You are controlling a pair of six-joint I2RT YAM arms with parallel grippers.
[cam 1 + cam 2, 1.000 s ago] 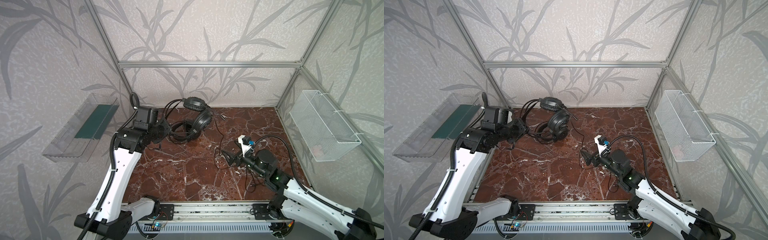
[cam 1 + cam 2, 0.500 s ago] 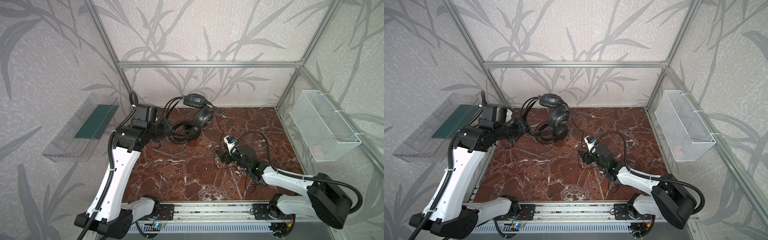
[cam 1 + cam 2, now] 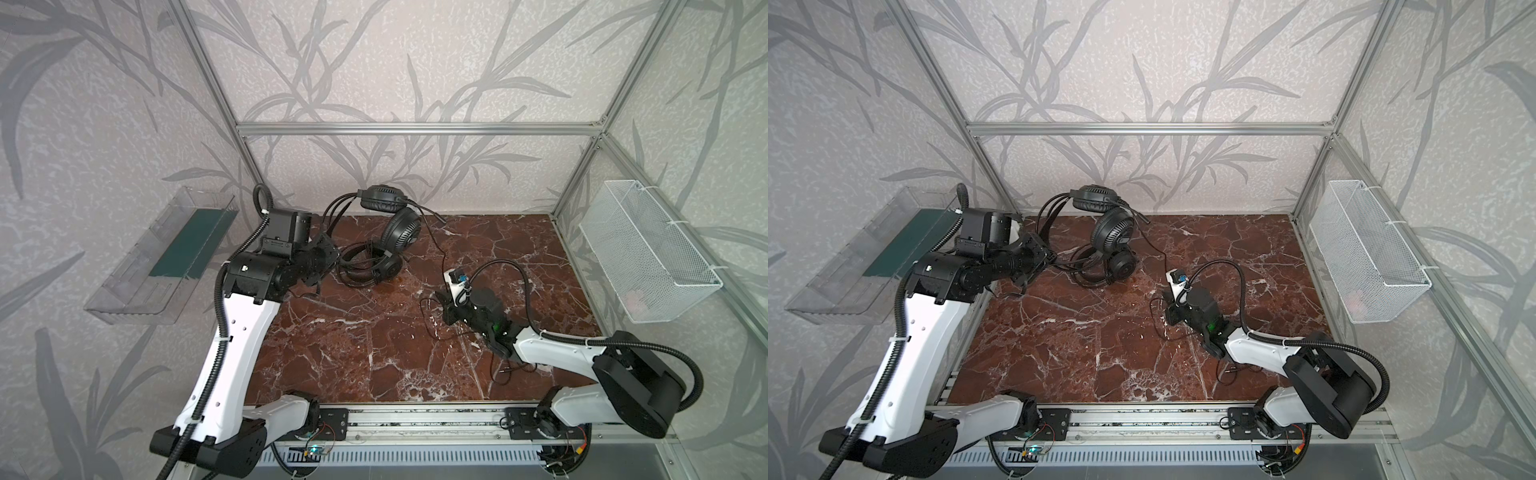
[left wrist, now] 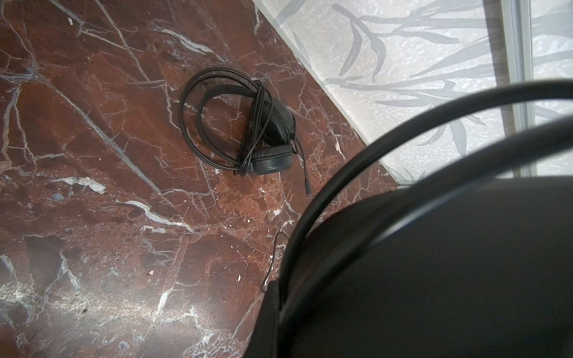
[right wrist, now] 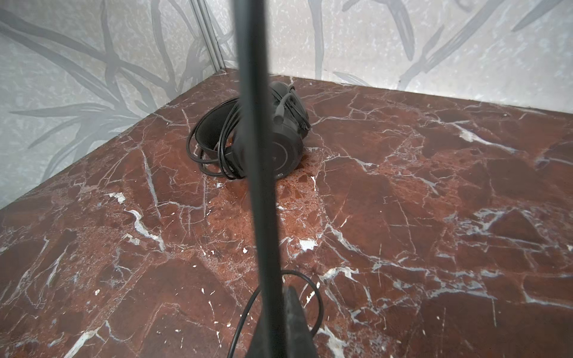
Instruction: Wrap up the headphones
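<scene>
Two headsets: one wound, lying on desk (image 3: 374,332) ahead of left claw (image 3: 326,259); left claw clamped on raised headset (image 3: 395,216) band, steadying; right claw (image 3: 446,309) pinched on cable (image 3: 436,245) for winding.

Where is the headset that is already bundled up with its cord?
In both top views the wrapped headset lies on the marble tabletop toward the back left, just below the lifted headset and beside the left hand.
</scene>
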